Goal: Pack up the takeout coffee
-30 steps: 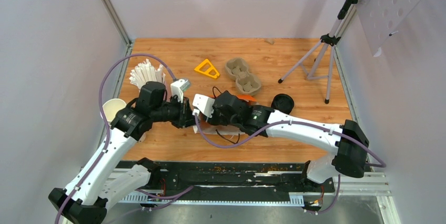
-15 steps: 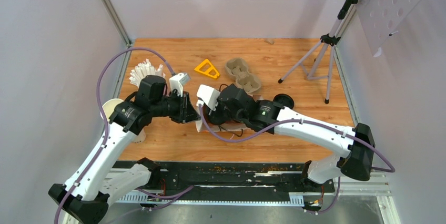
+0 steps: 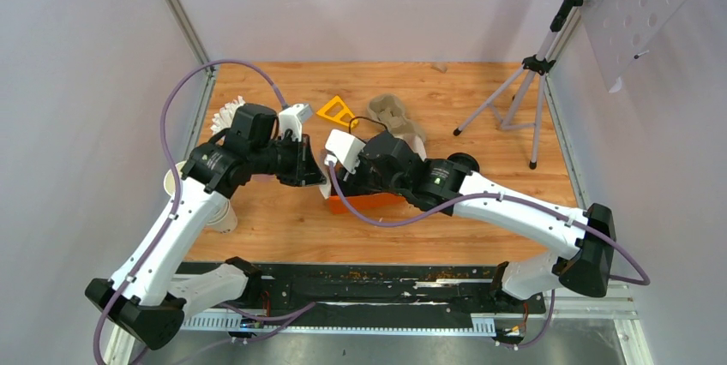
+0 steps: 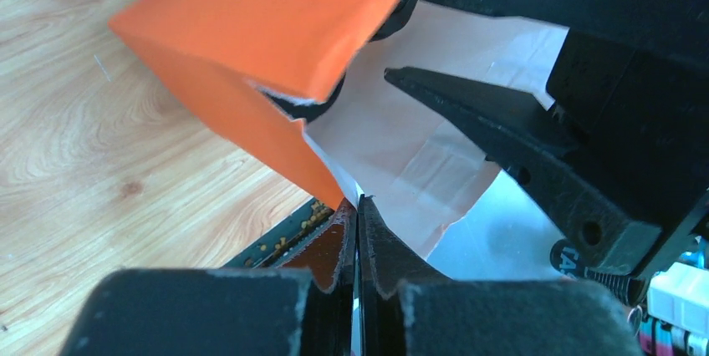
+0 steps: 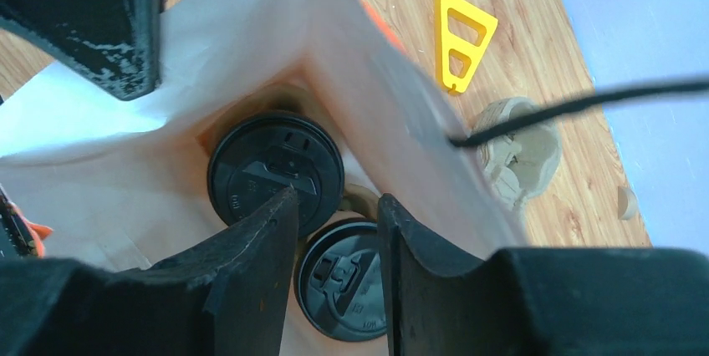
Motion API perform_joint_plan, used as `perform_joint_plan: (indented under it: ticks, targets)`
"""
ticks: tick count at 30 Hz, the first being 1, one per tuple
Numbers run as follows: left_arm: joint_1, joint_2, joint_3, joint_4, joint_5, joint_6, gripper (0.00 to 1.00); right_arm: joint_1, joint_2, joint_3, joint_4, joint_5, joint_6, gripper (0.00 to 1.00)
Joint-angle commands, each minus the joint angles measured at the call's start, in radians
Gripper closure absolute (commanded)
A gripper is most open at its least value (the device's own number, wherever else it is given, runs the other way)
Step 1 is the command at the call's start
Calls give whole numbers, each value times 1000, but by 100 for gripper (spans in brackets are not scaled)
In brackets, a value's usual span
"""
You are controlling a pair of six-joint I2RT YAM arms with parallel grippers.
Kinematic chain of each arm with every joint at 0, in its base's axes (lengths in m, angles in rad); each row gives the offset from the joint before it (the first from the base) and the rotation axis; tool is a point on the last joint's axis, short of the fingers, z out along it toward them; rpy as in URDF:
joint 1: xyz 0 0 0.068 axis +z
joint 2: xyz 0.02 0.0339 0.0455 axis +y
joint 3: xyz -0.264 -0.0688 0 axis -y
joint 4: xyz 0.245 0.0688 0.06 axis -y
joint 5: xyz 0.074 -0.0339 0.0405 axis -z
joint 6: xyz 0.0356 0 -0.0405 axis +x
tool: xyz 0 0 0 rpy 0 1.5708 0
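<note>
An orange paper bag [image 3: 367, 202] with a white inside stands open between my two arms. Two cups of the takeout coffee sit in it, showing their black lids [image 5: 274, 168] [image 5: 347, 282]. My left gripper [image 4: 359, 202] is shut on the bag's [image 4: 276, 30] torn mouth edge, holding that side out. My right gripper [image 5: 339, 205] reaches into the mouth, open, with its fingers [image 4: 476, 109] just above the lids and nothing between them. The cups' white sides are hidden by the bag.
A grey-brown pulp carrier [image 3: 399, 116] and a yellow triangle [image 3: 336, 110] lie beyond the bag. A loose black lid [image 3: 463, 164] lies to the right, a tripod [image 3: 523, 99] at the far right. Lidless cups [image 3: 184, 185] and white sticks [image 3: 225, 112] are at the left edge.
Both grippers moved slightly away from the near edge, and the bag now shows its orange side. The left gripper closed on the bag's edge. The right fingers spread a little.
</note>
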Motion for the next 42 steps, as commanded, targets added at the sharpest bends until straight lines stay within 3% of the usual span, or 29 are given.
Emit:
perform_joint_plan:
  ticks: [1, 7, 16, 28, 32, 34, 36, 42]
  targets:
    - [-4, 50, 122, -73, -38, -17, 96, -6, -33, 40, 25, -20, 32, 59]
    - [-3, 125, 184, -130, -45, -39, 96, -14, -53, 44, 33, -5, 50, 55]
    - [-3, 150, 164, -117, -76, -59, 93, -64, -47, 100, 49, 64, 54, 48]
    - [-2, 212, 286, -180, -155, 35, 62, -83, -38, 186, 66, 95, 122, 32]
    - [-2, 227, 365, -219, -221, 64, 51, -83, -52, 205, 36, 145, 155, 23]
    - [-2, 223, 391, -230, -252, 70, 46, -84, -61, 215, 6, 158, 184, 13]
    - [-2, 215, 416, -243, -297, 72, 40, -83, -75, 223, -28, 157, 220, 1]
    - [-3, 166, 494, -255, -558, 76, 21, -83, -144, 240, -103, 160, 299, 0]
